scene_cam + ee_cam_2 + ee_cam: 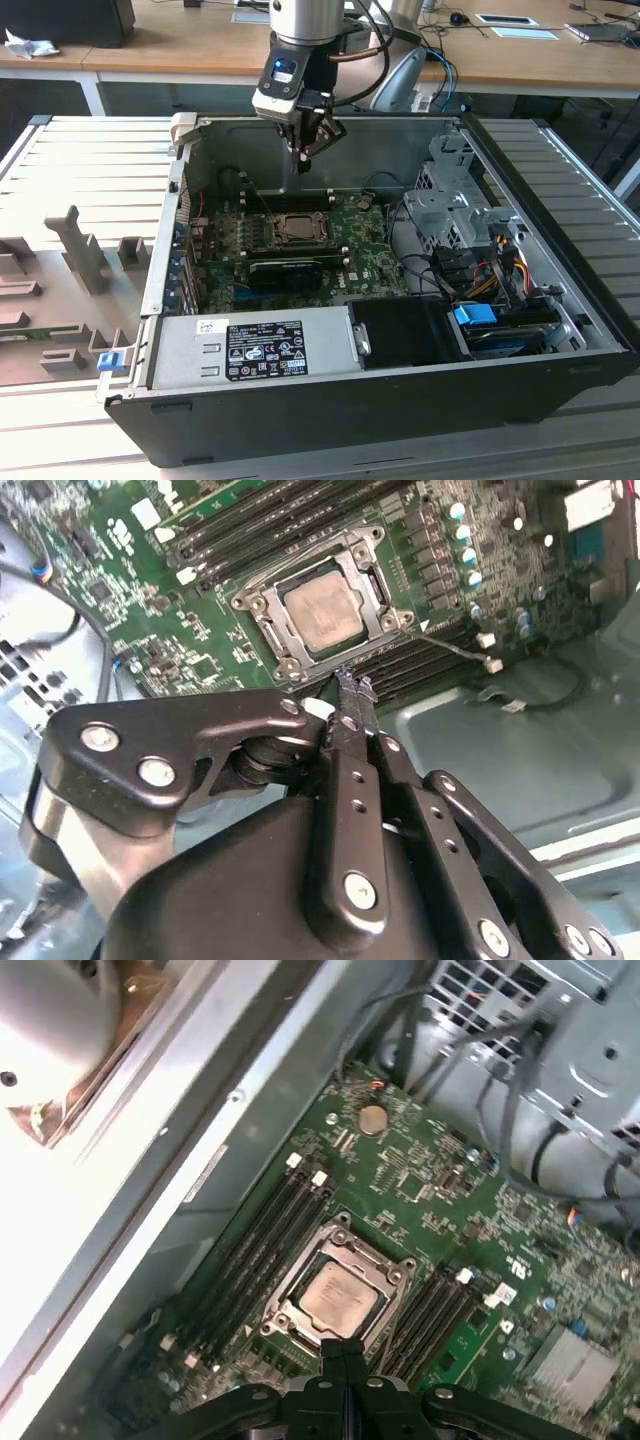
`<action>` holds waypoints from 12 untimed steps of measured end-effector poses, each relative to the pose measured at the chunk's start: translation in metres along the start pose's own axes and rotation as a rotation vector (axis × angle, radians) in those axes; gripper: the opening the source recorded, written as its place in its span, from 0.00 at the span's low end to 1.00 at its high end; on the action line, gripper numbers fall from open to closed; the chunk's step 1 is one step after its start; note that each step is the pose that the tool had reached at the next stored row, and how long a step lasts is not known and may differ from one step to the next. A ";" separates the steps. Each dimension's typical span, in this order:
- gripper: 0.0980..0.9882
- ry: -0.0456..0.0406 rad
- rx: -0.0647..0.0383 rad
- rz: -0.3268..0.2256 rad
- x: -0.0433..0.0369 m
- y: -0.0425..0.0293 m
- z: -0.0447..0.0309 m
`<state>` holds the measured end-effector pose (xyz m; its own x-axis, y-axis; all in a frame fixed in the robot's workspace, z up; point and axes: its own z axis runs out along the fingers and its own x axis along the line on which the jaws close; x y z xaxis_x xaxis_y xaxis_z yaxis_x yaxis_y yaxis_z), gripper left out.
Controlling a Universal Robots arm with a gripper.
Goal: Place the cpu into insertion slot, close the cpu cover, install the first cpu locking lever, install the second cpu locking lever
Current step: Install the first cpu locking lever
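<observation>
You have the tool (306, 158) shut, fingertips pressed together with nothing between them, hanging over the far side of the open case (400, 390). The cpu (297, 228) lies flat in the slot (275, 228) on the green board, below the tool and nearer, a touch toward the exterior view's left. The cover (272, 635) appears to lie down around the chip, well apart from the tool. You cannot tell whether the levers are latched.

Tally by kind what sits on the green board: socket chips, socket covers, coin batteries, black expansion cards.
cpu: 1
cpu cover: 1
coin battery: 1
black expansion card: 1
Total: 4
</observation>
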<state>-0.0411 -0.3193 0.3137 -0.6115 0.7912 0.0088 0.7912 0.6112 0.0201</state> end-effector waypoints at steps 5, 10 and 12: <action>0.01 0.0023 0.001 -0.118 0.0000 0.0000 0.0012; 0.01 0.0047 0.002 -0.236 0.0000 0.0000 0.0020; 0.01 0.0057 0.003 -0.286 0.0000 0.0000 0.0022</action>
<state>-0.0411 -0.3193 0.3115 -0.8096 0.5869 0.0088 0.5869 0.8094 0.0200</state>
